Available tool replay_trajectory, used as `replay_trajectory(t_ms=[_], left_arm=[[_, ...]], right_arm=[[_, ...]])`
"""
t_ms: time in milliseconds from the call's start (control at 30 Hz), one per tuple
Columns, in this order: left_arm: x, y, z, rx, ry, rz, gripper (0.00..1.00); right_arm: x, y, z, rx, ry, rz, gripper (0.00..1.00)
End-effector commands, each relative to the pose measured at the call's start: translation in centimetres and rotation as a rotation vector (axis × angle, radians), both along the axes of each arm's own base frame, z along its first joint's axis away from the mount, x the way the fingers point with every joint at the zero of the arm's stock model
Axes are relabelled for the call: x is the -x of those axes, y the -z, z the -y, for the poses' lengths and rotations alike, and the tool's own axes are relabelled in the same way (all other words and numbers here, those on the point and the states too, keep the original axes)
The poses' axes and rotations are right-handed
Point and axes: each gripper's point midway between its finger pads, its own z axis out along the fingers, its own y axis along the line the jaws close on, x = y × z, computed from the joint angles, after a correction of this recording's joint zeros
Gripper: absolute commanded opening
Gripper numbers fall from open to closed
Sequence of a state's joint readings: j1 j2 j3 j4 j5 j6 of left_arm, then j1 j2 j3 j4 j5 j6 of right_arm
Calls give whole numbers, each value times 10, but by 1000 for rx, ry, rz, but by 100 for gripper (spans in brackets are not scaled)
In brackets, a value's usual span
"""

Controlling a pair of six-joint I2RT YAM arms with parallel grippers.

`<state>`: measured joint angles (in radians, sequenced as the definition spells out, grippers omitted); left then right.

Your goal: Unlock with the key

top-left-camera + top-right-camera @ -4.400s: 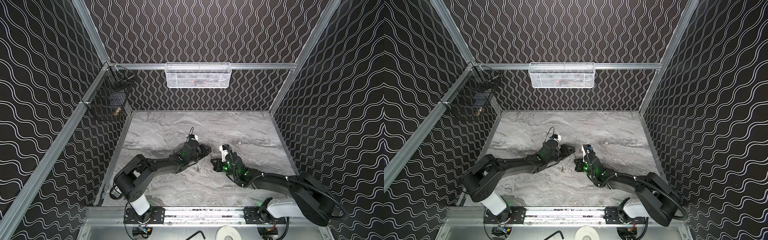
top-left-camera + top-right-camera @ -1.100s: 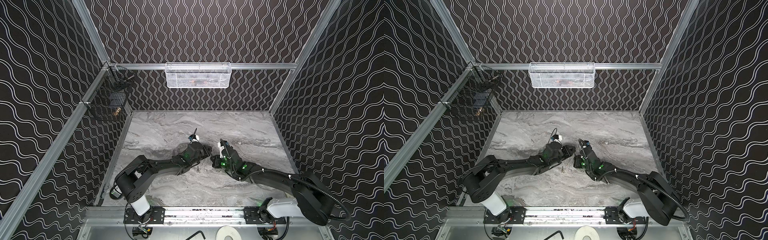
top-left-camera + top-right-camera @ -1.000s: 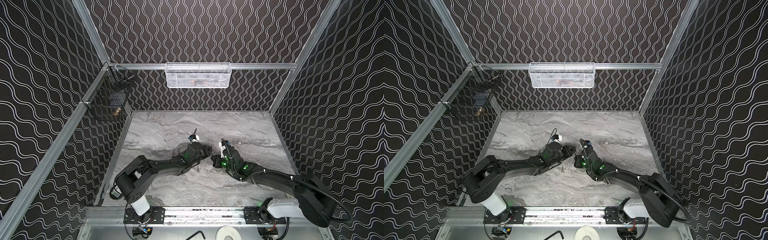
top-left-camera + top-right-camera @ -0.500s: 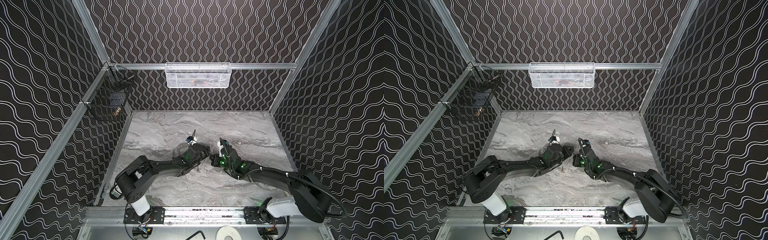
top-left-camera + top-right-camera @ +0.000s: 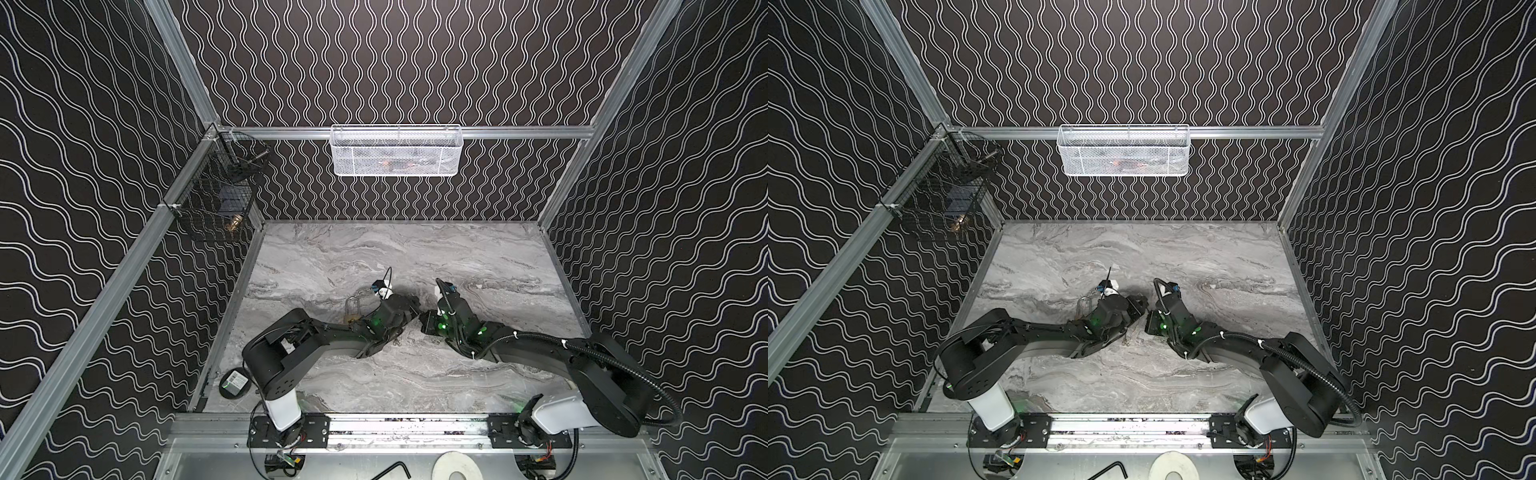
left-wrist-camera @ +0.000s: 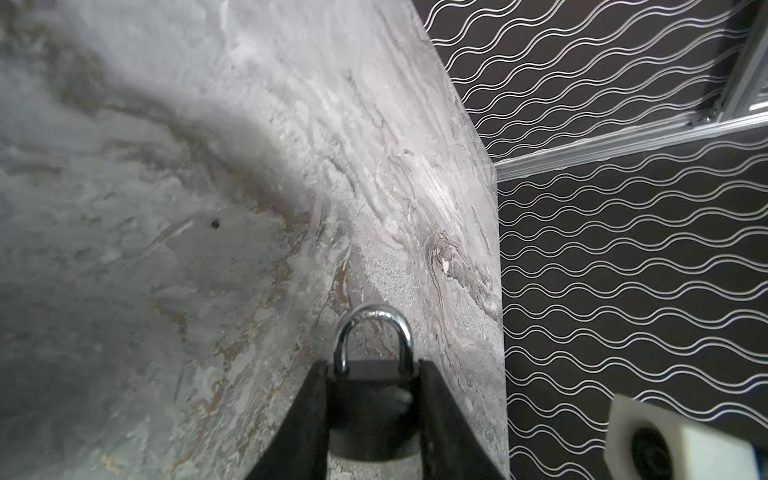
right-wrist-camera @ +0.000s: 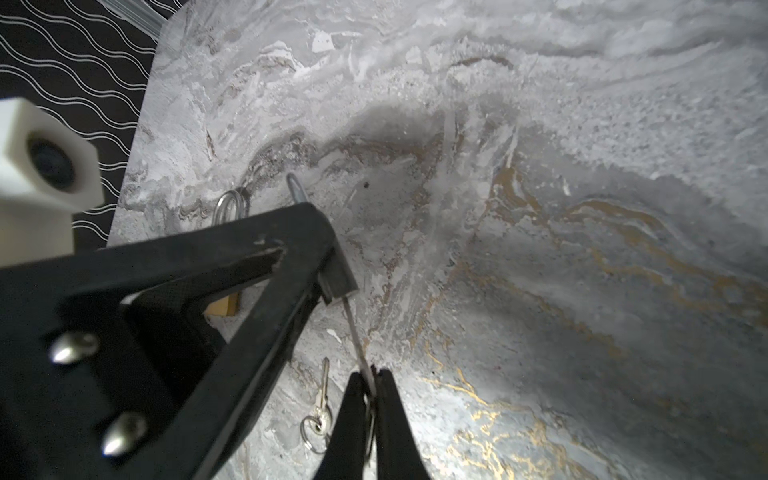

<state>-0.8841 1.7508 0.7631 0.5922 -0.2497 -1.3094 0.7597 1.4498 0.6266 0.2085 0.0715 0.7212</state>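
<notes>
Marbled grey tabletop (image 5: 457, 257), enclosed by black walls (image 5: 374, 62) with white wavy lines. Both arms lie low and meet near mid-table.

Left pincer (image 6: 372, 370): closed partway and clamped on a dark padlock (image 6: 370, 411). Both fingers (image 6: 307, 415) press the sides of the body. The silver shackle (image 6: 376, 318) projects beyond the fingertips, with both legs entering the body.

Right pincer (image 7: 371, 380): closed tight, with a thin key (image 7: 355, 332) pinched at the tips. The blade runs straight out ahead of the tips to the base of the padlock, which sits directly ahead of this pincer. Whether the blade is seated in the keyway cannot be told.

Loose items: a second key (image 7: 323, 386) lies on the table just beside the right pincer's tips. A second padlock (image 5: 352, 309), brass-bodied, lies on the table beside the left pincer, on the side away from the right pincer.
</notes>
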Motion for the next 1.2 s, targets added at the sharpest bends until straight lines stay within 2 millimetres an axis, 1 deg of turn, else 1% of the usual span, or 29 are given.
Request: replay_trajectory(t_ms=[0,100,200,300,400,467,533,700,733,800,867,967,1033,1167], left_arm=[[10,5,11,44,53,-43,0],[11,10,15,47,64,-65,0],[12,14,17,32,75,-80,0],[13,21,18,36,77,-101,0],[16,28,20,39,84,-125,0],[18,33,20,35,88,-140,0],[19,36,18,25,83,-146,0],[19,37,17,10,83,-144,0],[19,38,17,1,85,-147,0],[20,40,15,-6,79,-150,0],[20,42,14,2,71,-150,0],[19,42,18,21,77,-151,0],[18,41,21,27,82,-152,0],[19,42,19,14,82,-152,0]], right_arm=[[-18,-22,-11,-84,50,91,0],[-14,-18,-16,-56,16,104,0],[-11,-18,-18,-81,-12,142,0],[-10,-18,-20,-64,-30,154,0],[-13,-17,-16,-46,-12,163,0],[-14,-12,-11,-21,18,148,0],[-14,-11,-9,-13,23,140,0],[-16,-13,-16,2,5,114,0],[-16,-14,-14,9,12,107,0],[-17,-23,-9,0,31,135,0],[-16,-29,-12,-25,16,153,0],[-13,-29,-26,-47,-41,131,0],[-11,-27,-32,-79,-56,130,0],[-12,-28,-33,-67,-68,141,0]])
